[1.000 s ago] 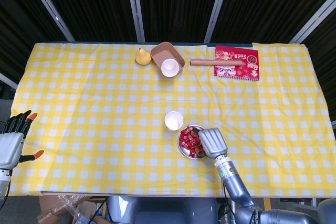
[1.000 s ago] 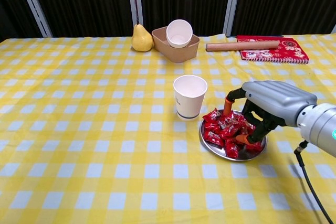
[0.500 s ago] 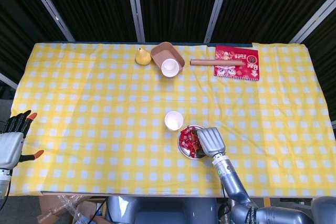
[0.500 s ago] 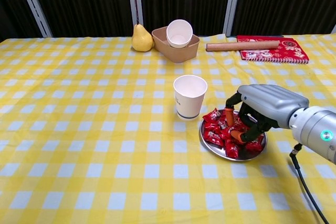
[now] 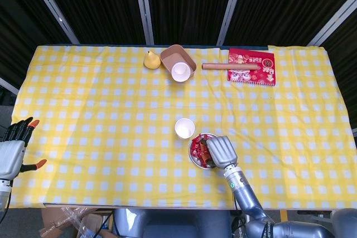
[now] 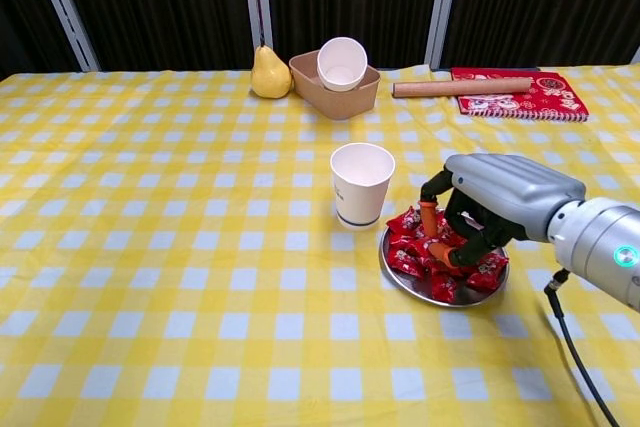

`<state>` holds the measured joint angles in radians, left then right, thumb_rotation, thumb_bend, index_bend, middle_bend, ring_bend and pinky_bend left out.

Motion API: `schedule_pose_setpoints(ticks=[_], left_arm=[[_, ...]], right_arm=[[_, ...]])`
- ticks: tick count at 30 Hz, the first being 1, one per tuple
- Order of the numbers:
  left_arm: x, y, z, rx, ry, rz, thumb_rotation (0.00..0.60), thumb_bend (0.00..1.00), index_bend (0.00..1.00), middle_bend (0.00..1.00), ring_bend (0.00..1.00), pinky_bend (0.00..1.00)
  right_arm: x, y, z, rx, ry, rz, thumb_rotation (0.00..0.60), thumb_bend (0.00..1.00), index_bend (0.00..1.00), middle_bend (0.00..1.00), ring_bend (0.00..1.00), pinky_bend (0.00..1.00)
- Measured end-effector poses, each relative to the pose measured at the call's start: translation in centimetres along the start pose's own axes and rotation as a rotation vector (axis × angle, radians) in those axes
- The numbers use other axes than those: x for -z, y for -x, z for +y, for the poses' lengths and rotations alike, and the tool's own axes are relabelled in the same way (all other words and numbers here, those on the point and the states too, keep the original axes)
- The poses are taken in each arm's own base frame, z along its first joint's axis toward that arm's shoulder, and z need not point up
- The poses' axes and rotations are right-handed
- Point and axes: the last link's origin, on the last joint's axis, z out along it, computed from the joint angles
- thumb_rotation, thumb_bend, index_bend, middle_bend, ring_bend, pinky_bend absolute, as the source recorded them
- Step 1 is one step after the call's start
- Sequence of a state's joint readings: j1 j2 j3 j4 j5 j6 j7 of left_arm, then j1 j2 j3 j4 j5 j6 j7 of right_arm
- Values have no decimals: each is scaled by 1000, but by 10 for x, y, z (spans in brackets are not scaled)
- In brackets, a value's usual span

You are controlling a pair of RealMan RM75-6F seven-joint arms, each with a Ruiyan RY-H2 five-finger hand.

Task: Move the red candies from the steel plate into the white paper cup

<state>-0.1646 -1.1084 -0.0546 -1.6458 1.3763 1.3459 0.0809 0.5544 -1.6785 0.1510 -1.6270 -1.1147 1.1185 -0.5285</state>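
Note:
The steel plate (image 6: 418, 291) lies right of the table's middle with a heap of red candies (image 6: 408, 244) on it. Just to its left stands the white paper cup (image 6: 361, 184), upright and with nothing visible inside. My right hand (image 6: 492, 202) hangs over the plate's right half, fingers curled down into the heap, and thumb and a fingertip pinch a red candy there. From the head view the same hand (image 5: 221, 151) covers much of the plate (image 5: 193, 161), with the cup (image 5: 184, 128) beside it. My left hand (image 5: 12, 152) hovers off the table's left front corner, fingers apart, holding nothing.
At the back stand a yellow pear (image 6: 269, 73) and a brown tray (image 6: 340, 97) holding a white bowl (image 6: 341, 62). A brown roll (image 6: 462, 87) lies against a red notebook (image 6: 530, 97) at the back right. A yellow checked cloth covers the table.
My right hand has shifted slightly left over the plate and its fingers have curled tighter into the candies. The left hand has not moved.

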Motion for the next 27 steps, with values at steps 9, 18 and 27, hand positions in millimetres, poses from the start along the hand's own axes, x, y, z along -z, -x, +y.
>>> schedule_pose_setpoints(ticks=[9,18,27], left_arm=[[0,0,1,-3,2,-2,600,0,0,0,0,0],[-2,0,0,5,1,2,600,0,0,0,0,0],[-13,-3,-1,21,16,19,600,0,0,0,0,0]], right_arm=[[-6,-50,-24,-42,-66,111,600,479,613,855,921,947],[-45,-65,-49,-66,-63,117,600,479,614,855,921,947],[-60,-43,-64,-32,-71,62,600,480,612,855,921,946]])
